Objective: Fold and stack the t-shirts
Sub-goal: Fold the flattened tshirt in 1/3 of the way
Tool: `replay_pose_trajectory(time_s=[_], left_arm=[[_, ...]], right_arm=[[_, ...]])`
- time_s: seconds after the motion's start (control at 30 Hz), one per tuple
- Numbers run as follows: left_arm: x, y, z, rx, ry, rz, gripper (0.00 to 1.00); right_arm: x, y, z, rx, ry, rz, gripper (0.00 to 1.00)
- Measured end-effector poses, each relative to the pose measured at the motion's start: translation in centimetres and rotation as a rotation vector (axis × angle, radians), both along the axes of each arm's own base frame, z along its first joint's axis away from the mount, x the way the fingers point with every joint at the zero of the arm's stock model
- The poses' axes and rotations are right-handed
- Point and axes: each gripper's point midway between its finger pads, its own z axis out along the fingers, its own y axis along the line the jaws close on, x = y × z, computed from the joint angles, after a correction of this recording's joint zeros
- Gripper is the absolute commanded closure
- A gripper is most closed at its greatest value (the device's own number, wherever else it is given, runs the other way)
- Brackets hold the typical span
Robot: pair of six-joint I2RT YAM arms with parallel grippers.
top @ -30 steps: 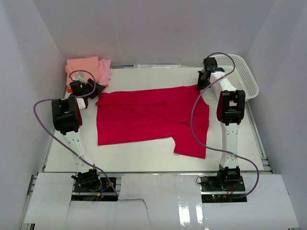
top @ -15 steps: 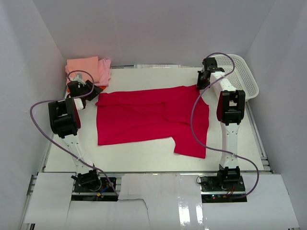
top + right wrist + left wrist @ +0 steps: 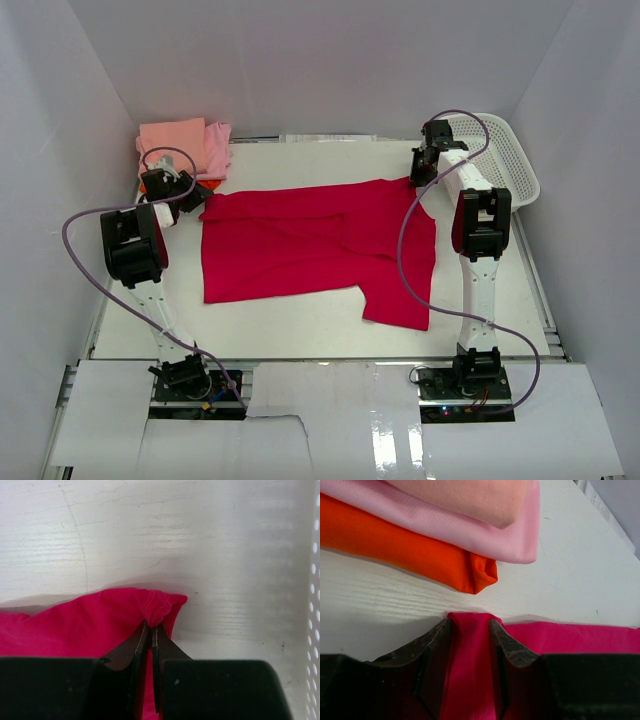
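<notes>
Crimson t-shirt (image 3: 310, 245) flat mid-counter (image 3: 300, 335), right fingers (image 3: 131, 647) pressed together pinching its 1 o'clock corner, left fingers (image 3: 512, 649) half-spread astride the 10 o'clock corner; risk: shallow left bite slips on lift, or drags the folded orange shirt (image 3: 410, 555) just beside.

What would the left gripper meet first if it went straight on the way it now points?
The left gripper straddles a corner of the red t-shirt. Straight ahead lies a bare strip of table, then the folded orange t-shirt, probably met first; depth is unclear.
</notes>
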Motion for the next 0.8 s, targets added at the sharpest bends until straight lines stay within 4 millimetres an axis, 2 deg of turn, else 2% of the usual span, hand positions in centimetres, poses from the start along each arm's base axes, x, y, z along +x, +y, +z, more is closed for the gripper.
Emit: replay_pose_trajectory(time_s=[0.4, 0.43, 0.5, 0.57, 0.8], left_arm=[[1.0, -0.3, -0.5, 0.013, 0.03, -0.022, 0.62], [1.0, -0.3, -0.6, 0.018, 0.034, -0.023, 0.7], [0.9, -0.5, -0.8, 0.026, 0.045, -0.028, 0.77], [0.8, -0.6, -1.0, 0.032, 0.056, -0.032, 0.98], [0.8, -0.7, -1.1, 0.042, 0.07, -0.036, 1.0]], right_arm=[[0.0, 0.0, 0.0, 0.0, 0.0, 0.0, 0.92], [0.0, 0.0, 0.0, 0.0, 0.0, 0.0, 0.92], [0.0, 0.0, 0.0, 0.0, 0.0, 0.0, 0.92], [0.0, 0.0, 0.0, 0.0, 0.0, 0.001, 0.92], [0.0, 0.0, 0.0, -0.001, 0.0, 0.001, 0.92]])
